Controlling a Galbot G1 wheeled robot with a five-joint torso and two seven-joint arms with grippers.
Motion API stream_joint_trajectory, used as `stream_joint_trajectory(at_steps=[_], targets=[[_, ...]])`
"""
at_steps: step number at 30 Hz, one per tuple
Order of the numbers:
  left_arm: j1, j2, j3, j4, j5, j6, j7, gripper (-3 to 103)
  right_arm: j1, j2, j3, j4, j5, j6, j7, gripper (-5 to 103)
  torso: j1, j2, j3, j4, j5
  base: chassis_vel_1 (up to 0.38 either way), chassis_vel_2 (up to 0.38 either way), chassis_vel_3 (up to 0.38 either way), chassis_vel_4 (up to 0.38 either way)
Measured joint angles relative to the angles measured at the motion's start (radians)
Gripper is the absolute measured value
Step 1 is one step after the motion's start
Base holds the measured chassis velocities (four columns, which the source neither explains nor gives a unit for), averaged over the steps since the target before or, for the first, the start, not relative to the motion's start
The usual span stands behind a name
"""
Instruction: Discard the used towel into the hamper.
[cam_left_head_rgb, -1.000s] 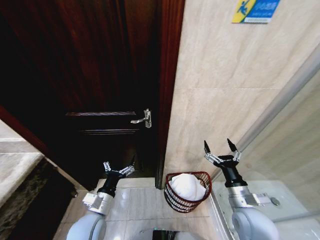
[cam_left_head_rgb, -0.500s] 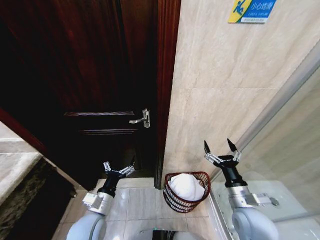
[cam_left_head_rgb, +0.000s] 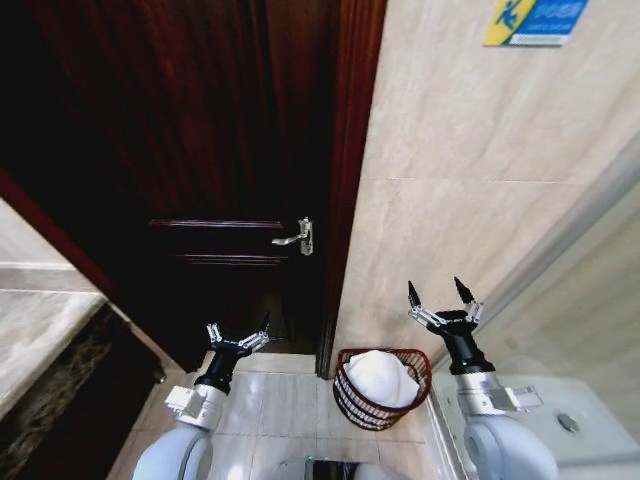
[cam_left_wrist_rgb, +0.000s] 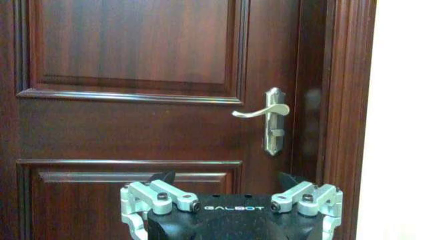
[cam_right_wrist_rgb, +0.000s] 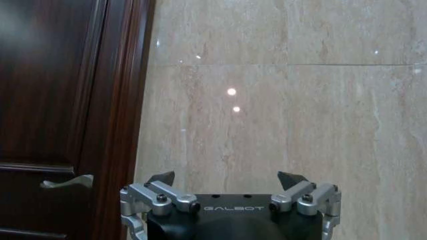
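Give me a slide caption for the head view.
White towel sits in the hamper; left gripper and right gripper open, empty.

"GALBOT" reads in pale letters on the left hand (cam_left_wrist_rgb: 227, 180) body, and again on the right hand (cam_right_wrist_rgb: 227, 179); the blue wall sign (cam_left_head_rgb: 537, 20) stays illegible.

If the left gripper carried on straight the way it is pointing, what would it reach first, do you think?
Most likely the dark wooden door: the open left gripper faces its lower panel, below and beside the door handle. Nothing seems to lie between, though depth is uncertain.
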Motion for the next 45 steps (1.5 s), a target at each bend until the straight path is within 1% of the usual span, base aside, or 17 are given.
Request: stream_joint_trajectory(at_steps=[45], targets=[[0.0, 0.0, 0.0, 0.0, 0.0, 0.0, 0.0, 100, 0.0, 0.0, 0.0, 0.0, 0.0, 0.0, 0.0, 100, 0.0, 0.0, 0.0, -0.0002, 0.0, 0.0, 0.0, 0.0, 0.0]])
